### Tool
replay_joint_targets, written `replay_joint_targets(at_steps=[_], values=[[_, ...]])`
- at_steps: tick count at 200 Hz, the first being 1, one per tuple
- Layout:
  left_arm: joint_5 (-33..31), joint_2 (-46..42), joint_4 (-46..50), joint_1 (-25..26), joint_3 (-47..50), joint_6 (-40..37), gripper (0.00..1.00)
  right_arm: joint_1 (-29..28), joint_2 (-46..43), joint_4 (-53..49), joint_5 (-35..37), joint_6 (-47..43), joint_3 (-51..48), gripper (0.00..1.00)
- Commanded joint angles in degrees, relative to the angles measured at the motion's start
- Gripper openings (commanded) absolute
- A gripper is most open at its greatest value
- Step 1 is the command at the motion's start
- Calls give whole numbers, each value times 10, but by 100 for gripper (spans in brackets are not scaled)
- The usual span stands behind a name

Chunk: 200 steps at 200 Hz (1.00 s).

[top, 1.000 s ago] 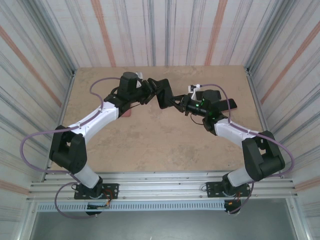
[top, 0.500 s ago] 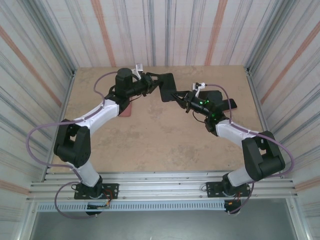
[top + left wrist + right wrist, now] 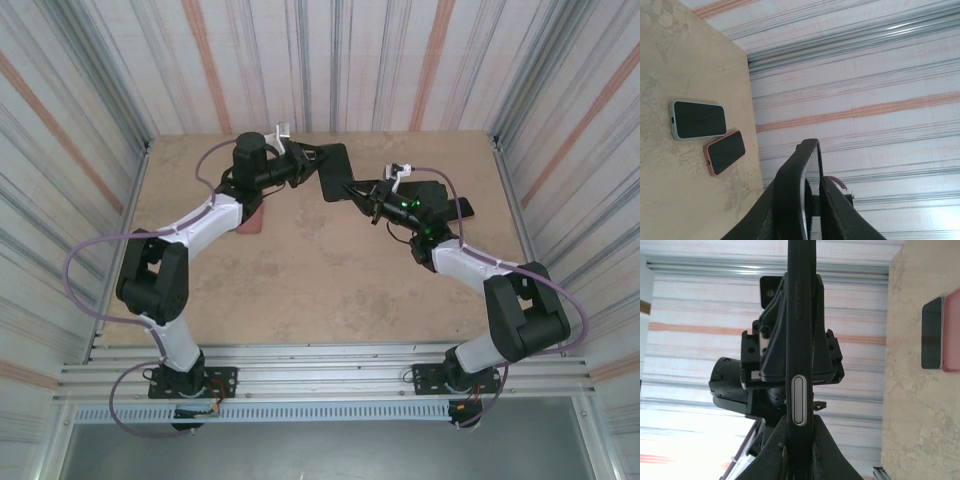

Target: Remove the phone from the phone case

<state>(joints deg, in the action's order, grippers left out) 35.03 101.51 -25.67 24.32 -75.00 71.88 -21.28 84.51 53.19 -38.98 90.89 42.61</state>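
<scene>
In the top view the two arms rise from the bottom edge and bend inward, meeting just above the middle of the frame. The right claw (image 3: 368,195) is closed on the lower right end of the black phone case (image 3: 332,172), which hangs in the air above the counter (image 3: 320,290), tilted from upper left to lower right. In the right wrist view the case stands edge-on up the centre of the frame, a pale side button on its near edge. Seen edge-on like this, I cannot tell the phone apart from its case.

At the far end of the case, the left claw (image 3: 300,165) is closing across it, its fingers (image 3: 771,335) moving in towards both flat faces.

On the counter, a pink phone (image 3: 255,222) lies just beside the left forearm. The left wrist view shows another at centre left, touching or nearly touching a phone in a grey-green case (image 3: 697,120). Dark flat things (image 3: 445,205) lie partly under the right arm at centre right, too hidden to name.
</scene>
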Motion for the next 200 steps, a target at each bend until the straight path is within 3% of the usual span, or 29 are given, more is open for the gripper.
replay_joint_targets(at_steps=[1, 50, 86, 125, 200], values=[[13, 2, -46, -7, -15, 2, 16, 2, -16, 17, -27, 16, 1, 0], [12, 5, -66, -7, -14, 18, 1, 2, -17, 17, -26, 14, -5, 0], [-5, -1, -70, -7, -14, 29, 0, 2, -29, -8, -19, -8, -7, 19], [-66, -15, -86, -3, 2, 61, 0, 1, -58, -68, -1, -57, -12, 31], [-208, -47, -67, 35, 18, 81, 0, -27, -86, -121, 49, -125, -12, 33]])
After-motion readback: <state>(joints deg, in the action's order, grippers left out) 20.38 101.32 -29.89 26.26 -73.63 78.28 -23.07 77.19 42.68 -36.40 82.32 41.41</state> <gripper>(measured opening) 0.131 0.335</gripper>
